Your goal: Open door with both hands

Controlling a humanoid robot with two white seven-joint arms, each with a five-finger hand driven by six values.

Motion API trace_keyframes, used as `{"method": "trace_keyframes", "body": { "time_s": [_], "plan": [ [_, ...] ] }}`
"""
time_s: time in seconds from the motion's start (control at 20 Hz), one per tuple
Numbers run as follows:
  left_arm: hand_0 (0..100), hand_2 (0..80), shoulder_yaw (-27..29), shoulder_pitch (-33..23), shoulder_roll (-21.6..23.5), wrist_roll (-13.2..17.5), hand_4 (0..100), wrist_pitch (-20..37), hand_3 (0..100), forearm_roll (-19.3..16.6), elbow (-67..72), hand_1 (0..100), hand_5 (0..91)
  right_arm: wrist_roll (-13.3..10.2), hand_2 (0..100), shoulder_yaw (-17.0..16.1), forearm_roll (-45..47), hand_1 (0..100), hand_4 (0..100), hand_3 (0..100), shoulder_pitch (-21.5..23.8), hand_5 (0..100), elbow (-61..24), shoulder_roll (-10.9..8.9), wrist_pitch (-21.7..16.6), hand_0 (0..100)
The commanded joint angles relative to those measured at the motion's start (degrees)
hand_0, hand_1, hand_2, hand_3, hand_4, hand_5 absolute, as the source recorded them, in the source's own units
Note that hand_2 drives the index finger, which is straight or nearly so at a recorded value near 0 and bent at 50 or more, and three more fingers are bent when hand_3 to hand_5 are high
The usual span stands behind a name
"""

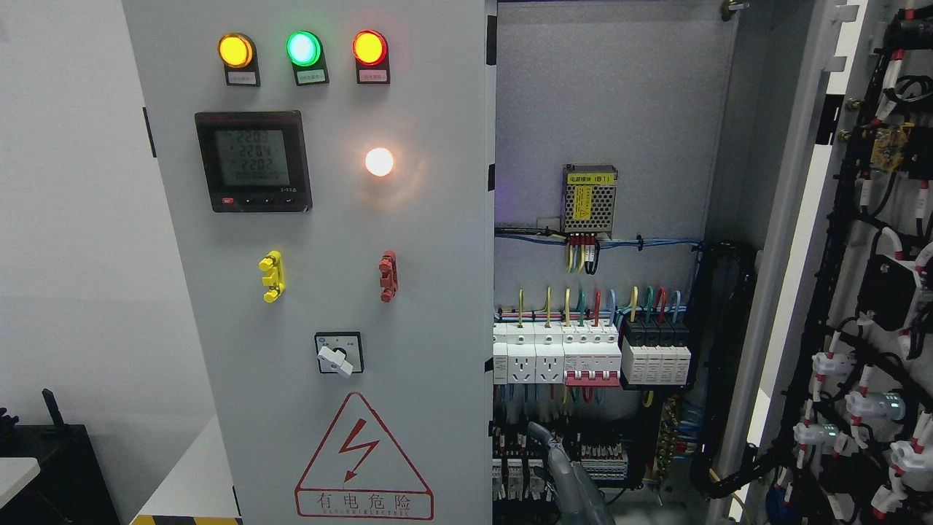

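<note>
**Electrical cabinet with right door swung open**

The closed left door (321, 262) fills the picture's left half, carrying amber, green and red lamps (302, 48), a digital meter (252, 161), a rotary switch (337, 354) and a red shock-warning triangle (362, 456). The right door (875, 292) stands wide open at far right, wiring on its inner face, exposing breakers (590, 354). A grey robot hand (572, 474) rises at bottom centre; its grip and side cannot be told.

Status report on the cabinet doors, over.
One hand low at the cabinet opening, side and fingers unclear. Right door swung wide open, wiring exposed. Left door shut, indicator lamps lit. Nothing blocking it.
</note>
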State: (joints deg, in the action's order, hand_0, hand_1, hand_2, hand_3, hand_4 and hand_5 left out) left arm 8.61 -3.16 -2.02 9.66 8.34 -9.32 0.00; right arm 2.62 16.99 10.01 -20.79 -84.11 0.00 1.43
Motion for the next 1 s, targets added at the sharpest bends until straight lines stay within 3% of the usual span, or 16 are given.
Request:
{"method": "trace_keyframes", "body": {
  "time_s": [0.0, 0.95],
  "plan": [
    [0, 0.0, 0.0, 0.0, 0.0, 0.0, 4, 0.0, 0, 0.0, 1.3, 0, 0.0, 0.0, 0, 0.1, 0.1, 0, 0, 0, -1.9, 0, 1.2, 0.97, 0.1, 0],
    [0, 0.0, 0.0, 0.0, -0.1, 0.0, 4, 0.0, 0, 0.0, 1.3, 0, 0.0, 0.0, 0, 1.2, 0.1, 0, 0, 0, -3.8, 0, 1.8, 1.23, 1.6, 0]
  ]
}}
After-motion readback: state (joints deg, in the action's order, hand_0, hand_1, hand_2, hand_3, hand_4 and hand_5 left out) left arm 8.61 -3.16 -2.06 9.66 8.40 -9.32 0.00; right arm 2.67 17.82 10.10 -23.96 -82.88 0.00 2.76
